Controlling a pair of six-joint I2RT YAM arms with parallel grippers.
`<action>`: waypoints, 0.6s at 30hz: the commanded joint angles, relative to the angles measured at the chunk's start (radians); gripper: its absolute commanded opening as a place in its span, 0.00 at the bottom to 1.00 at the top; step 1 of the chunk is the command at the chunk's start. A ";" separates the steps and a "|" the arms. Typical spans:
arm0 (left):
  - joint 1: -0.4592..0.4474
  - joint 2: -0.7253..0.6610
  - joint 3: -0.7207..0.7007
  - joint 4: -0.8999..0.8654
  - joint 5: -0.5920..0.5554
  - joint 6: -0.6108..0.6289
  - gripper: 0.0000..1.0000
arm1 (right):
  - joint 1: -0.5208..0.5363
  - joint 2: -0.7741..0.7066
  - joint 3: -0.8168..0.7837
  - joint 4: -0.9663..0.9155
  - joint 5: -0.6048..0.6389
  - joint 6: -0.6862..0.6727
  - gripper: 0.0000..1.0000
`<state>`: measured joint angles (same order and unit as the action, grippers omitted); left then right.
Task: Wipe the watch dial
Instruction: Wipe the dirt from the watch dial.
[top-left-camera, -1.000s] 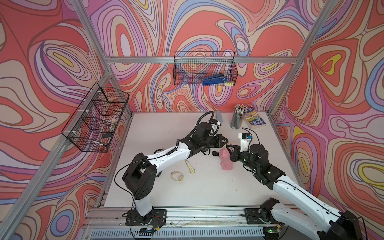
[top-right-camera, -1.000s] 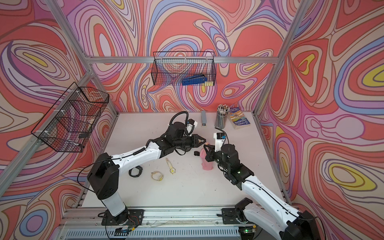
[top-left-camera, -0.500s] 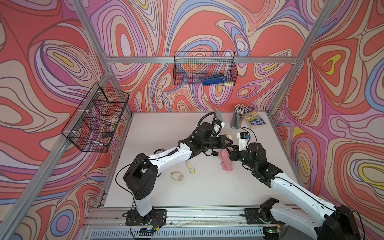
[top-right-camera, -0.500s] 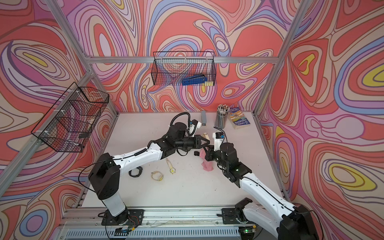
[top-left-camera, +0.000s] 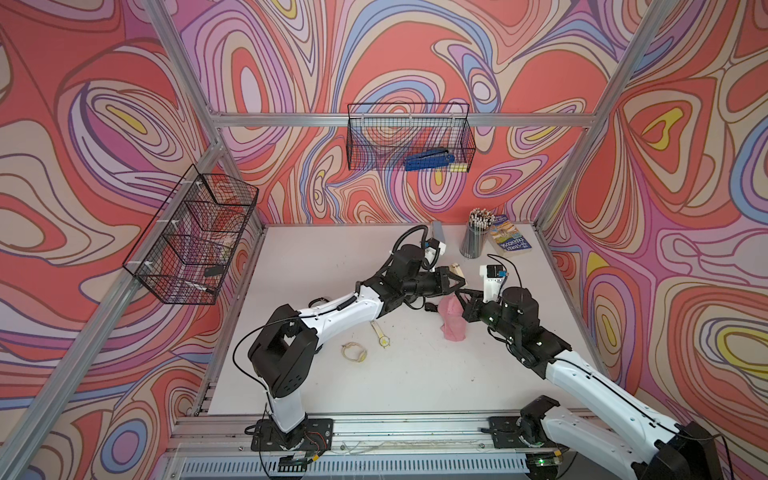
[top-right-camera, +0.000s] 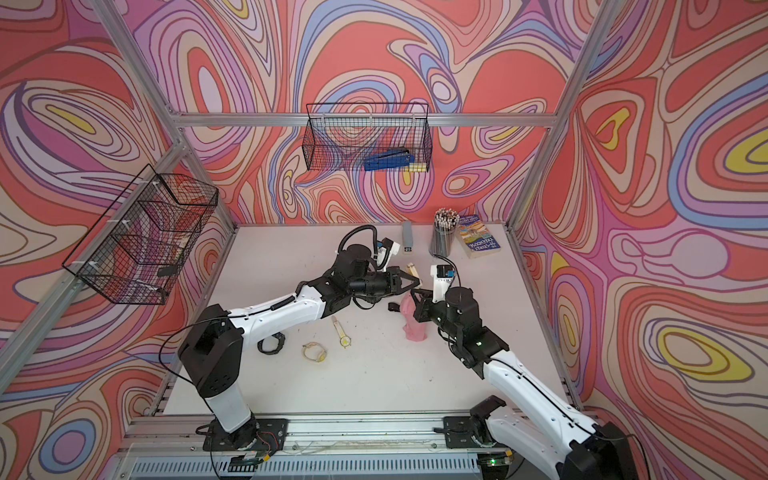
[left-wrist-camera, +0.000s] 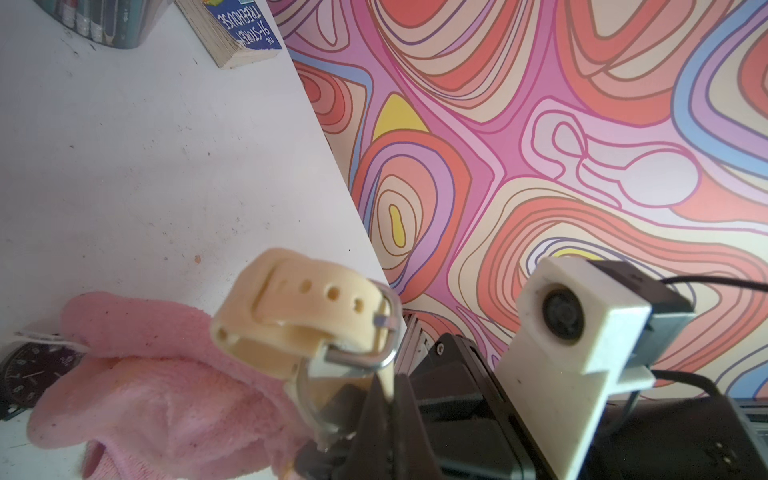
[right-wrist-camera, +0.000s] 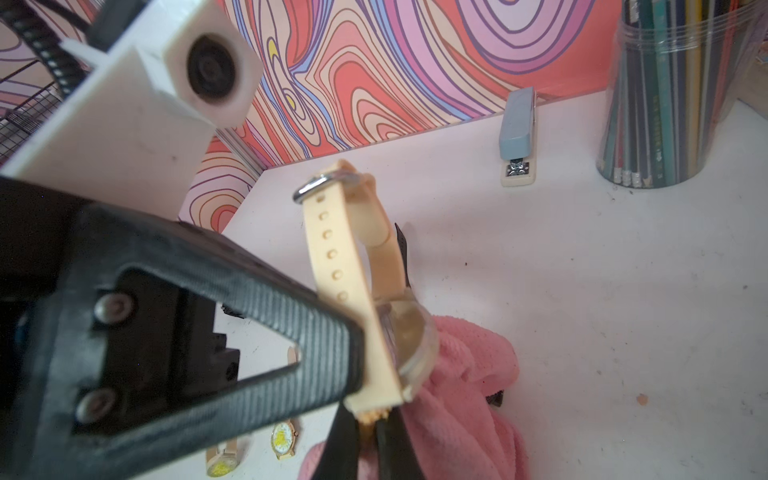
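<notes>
My left gripper (left-wrist-camera: 388, 399) is shut on the strap of a cream watch (left-wrist-camera: 307, 307), held above the table in both top views (top-left-camera: 457, 270) (top-right-camera: 411, 269). Its buckled strap loop stands up, and its clear-cased dial (right-wrist-camera: 409, 332) faces the pink cloth (right-wrist-camera: 465, 395). My right gripper (right-wrist-camera: 368, 424) is shut on the cloth's edge, tip to tip with the left gripper (top-left-camera: 459, 283). The cloth (top-left-camera: 454, 322) droops from the right gripper (top-left-camera: 460, 296) to the table. The dial touches or nearly touches it.
Two small yellow-dialled watches (top-left-camera: 383, 337) (top-left-camera: 353, 352) and a black watch (top-right-camera: 272, 345) lie left of the cloth. Another black dial (left-wrist-camera: 25, 374) lies by the cloth. A pencil cup (top-left-camera: 473, 241), book (top-left-camera: 509, 241) and stapler (top-right-camera: 407, 239) stand at the back.
The left gripper has edged slightly right, still beside the right gripper. The right arm has stayed about where it was with the cloth.
</notes>
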<state>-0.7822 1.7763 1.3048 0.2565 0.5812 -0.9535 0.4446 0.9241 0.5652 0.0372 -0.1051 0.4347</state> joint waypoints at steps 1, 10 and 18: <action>0.018 0.025 -0.031 0.023 0.021 -0.078 0.00 | -0.009 -0.039 -0.010 0.090 0.002 -0.002 0.00; 0.029 0.035 -0.036 0.103 0.045 -0.170 0.00 | -0.017 -0.020 -0.032 0.101 -0.043 0.010 0.00; 0.029 0.036 -0.050 0.184 0.059 -0.245 0.00 | -0.019 0.057 -0.027 0.114 -0.063 0.015 0.00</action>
<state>-0.7509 1.8008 1.2659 0.3649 0.6106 -1.1522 0.4309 0.9703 0.5362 0.1143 -0.1558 0.4500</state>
